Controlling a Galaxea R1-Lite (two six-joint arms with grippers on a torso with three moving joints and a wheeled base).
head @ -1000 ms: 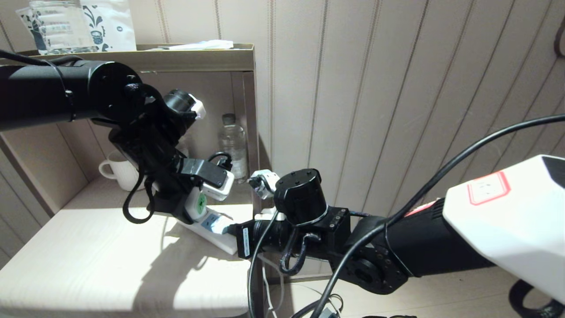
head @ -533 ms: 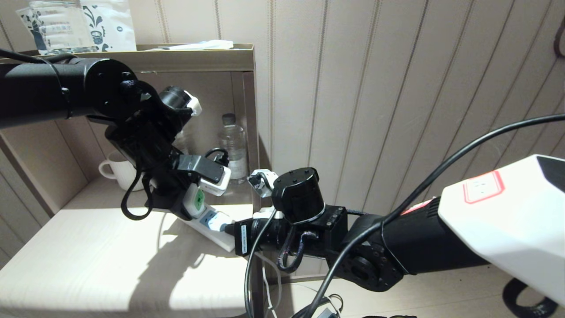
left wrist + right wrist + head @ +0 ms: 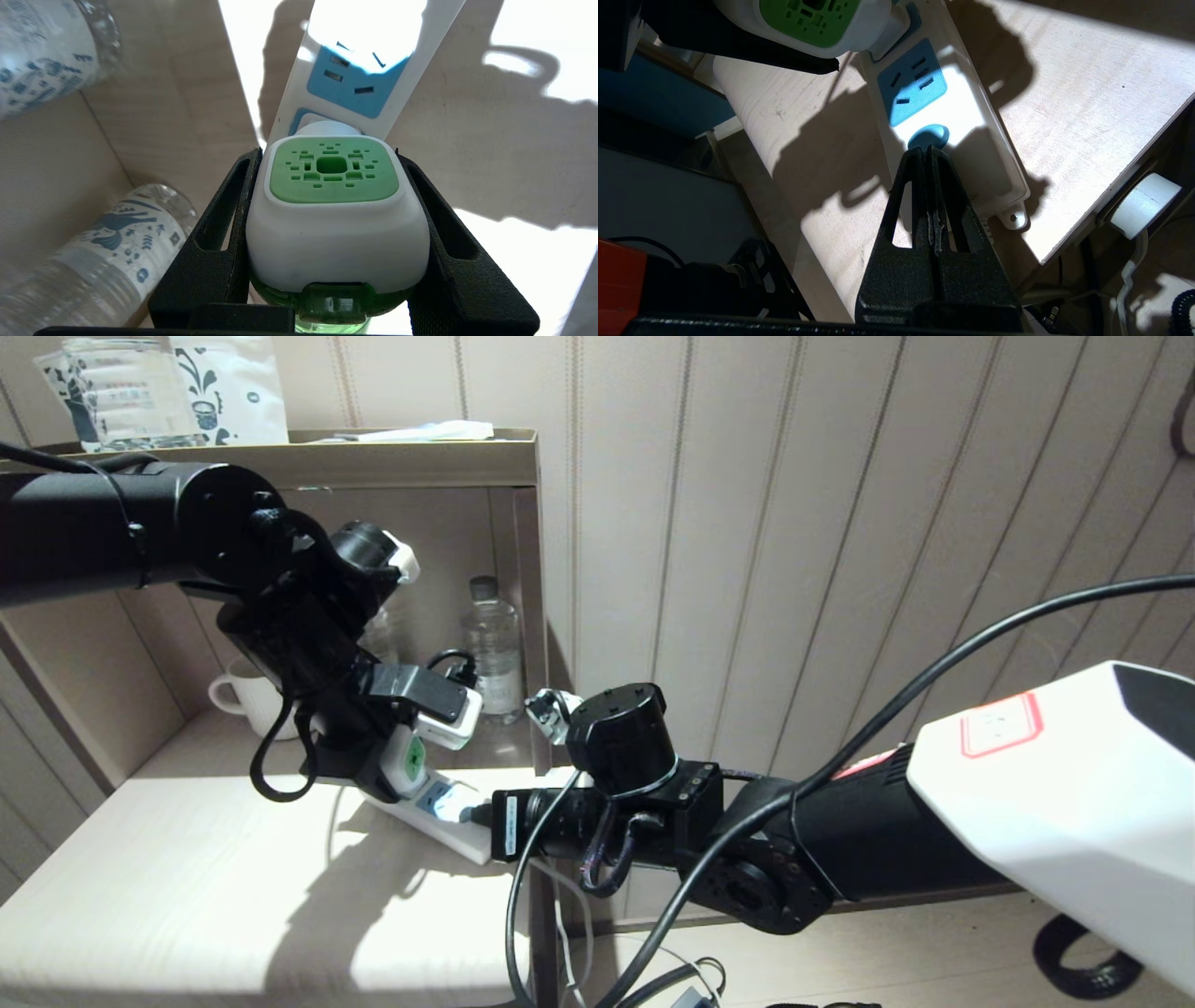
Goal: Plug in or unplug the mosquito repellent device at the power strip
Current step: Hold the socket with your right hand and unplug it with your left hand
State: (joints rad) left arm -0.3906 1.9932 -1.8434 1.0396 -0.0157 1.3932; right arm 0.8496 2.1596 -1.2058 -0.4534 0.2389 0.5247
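Starting at the left, a white mug stands at the back of the pale wooden surface, with 2 clear water bottles just beside the working area. Left gripper has its fingers clamped on both sides of the mosquito repellent device, whose white head with green centre sits against the power strip at a blue socket, its plug meeting the strip. Further right, the right gripper has its fingers pressed together, tips resting at the round blue button on the strip, next to a free socket.
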